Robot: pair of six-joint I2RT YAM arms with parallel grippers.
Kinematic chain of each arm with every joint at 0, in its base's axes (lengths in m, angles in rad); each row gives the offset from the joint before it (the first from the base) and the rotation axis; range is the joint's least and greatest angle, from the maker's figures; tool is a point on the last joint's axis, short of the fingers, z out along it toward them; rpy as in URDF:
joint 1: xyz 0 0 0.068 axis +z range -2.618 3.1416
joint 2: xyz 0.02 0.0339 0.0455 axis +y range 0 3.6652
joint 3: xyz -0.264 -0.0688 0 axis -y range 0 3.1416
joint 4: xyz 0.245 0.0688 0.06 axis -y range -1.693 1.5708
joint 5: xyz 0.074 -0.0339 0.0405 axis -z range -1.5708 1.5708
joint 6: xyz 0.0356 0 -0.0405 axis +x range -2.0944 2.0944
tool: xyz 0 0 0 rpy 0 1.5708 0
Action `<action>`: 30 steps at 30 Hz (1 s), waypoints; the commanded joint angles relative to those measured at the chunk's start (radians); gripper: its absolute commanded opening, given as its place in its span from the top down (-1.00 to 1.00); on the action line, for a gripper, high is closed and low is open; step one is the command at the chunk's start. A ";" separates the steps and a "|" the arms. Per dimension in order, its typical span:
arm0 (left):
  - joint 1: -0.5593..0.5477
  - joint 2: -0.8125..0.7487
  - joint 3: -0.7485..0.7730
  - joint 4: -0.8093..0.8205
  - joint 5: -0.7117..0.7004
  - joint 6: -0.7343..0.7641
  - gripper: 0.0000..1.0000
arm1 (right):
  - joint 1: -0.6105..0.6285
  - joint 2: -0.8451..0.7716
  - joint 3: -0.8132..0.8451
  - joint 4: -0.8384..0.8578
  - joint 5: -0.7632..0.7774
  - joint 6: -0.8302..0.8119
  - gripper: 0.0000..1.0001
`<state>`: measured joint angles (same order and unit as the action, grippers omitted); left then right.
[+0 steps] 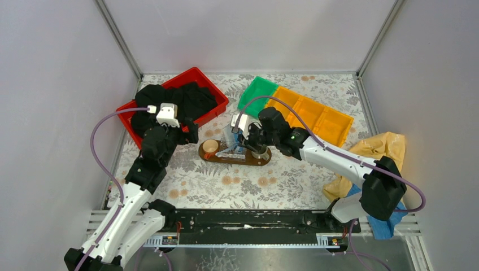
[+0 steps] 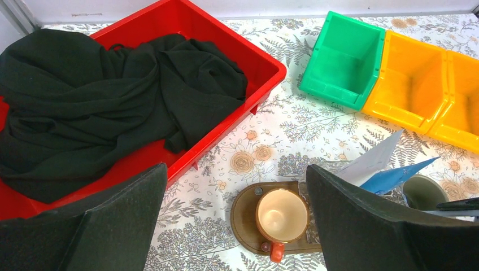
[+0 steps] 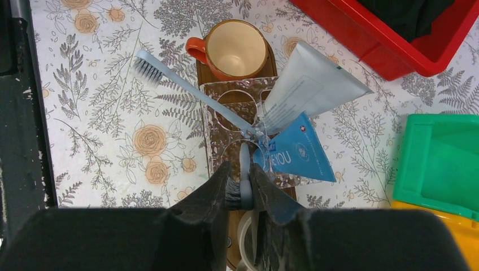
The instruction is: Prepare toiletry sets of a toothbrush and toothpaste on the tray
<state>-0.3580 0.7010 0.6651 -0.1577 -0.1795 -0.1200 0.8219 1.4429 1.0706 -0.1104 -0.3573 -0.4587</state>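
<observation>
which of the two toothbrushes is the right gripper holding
The grey toothbrush pinched near its bristles by the right gripper. The other, pale blue toothbrush leans free in the clear holder, its bristles out over the table.

Three views, one counter
Top looks down from behind; both close wrist cameras share the tray and cup.
</observation>
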 commanded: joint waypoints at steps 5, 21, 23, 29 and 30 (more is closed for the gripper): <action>0.011 -0.012 -0.010 0.064 0.012 0.009 -1.00 | 0.017 -0.044 -0.026 0.037 -0.025 -0.041 0.75; 0.014 -0.006 -0.010 0.066 0.016 0.008 -1.00 | 0.018 -0.073 -0.048 0.029 -0.069 -0.070 0.66; 0.016 -0.005 -0.010 0.067 0.018 0.008 -1.00 | 0.020 -0.076 -0.049 0.026 -0.072 -0.075 0.65; 0.017 -0.003 -0.010 0.067 0.020 0.006 -1.00 | 0.047 -0.089 -0.062 0.022 -0.030 -0.114 0.66; 0.017 -0.002 -0.011 0.068 0.020 0.006 -1.00 | 0.055 -0.091 -0.064 0.020 -0.016 -0.124 0.67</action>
<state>-0.3511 0.7010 0.6651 -0.1570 -0.1646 -0.1200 0.8433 1.3956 1.0153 -0.0998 -0.4007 -0.5358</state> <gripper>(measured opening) 0.998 0.226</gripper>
